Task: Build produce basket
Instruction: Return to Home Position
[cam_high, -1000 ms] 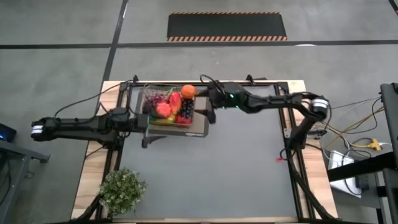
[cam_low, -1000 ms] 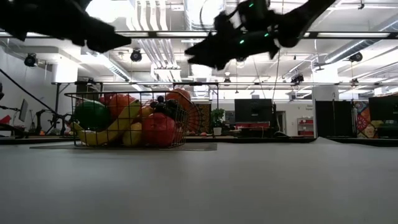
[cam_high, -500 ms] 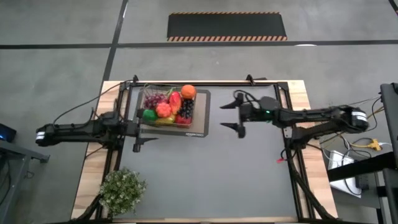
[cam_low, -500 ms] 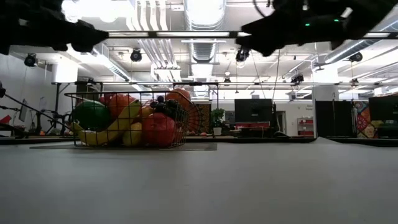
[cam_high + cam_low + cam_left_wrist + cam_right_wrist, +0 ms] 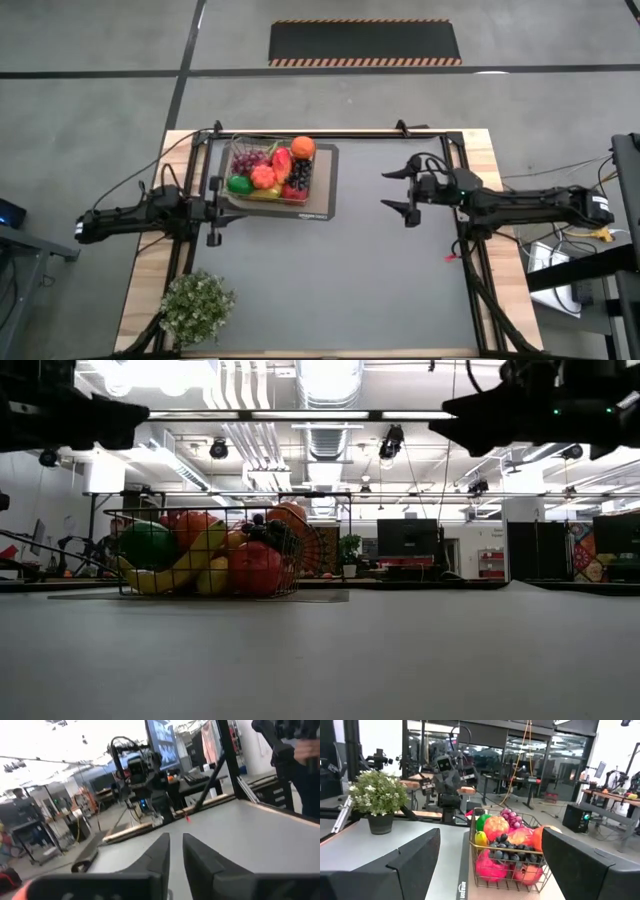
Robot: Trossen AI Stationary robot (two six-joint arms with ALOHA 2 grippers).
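Note:
The wire-mesh basket (image 5: 270,172) stands at the table's far left on a flat dark mat (image 5: 325,200), filled with produce: an orange (image 5: 303,148), a green pepper (image 5: 238,184), purple grapes (image 5: 248,160), and red and pink fruits (image 5: 492,827). My left gripper (image 5: 222,208) hovers at the table's left edge, just near-left of the basket, its fingers (image 5: 162,852) drawn together with nothing between them. My right gripper (image 5: 393,192) hangs open over the table's right half and points at the basket (image 5: 507,850), well clear of it.
A leafy potted plant (image 5: 197,303) stands at the near left corner. Dark frame rails (image 5: 462,215) run along the table's left, right and far edges. The grey tabletop (image 5: 330,280) stretches across the middle and the near side.
Both arms have drawn back from the basket. My left gripper went toward the table's left edge and down a little, and its fingers came together. My right gripper went toward the right edge and stayed open. The basket and produce kept still.

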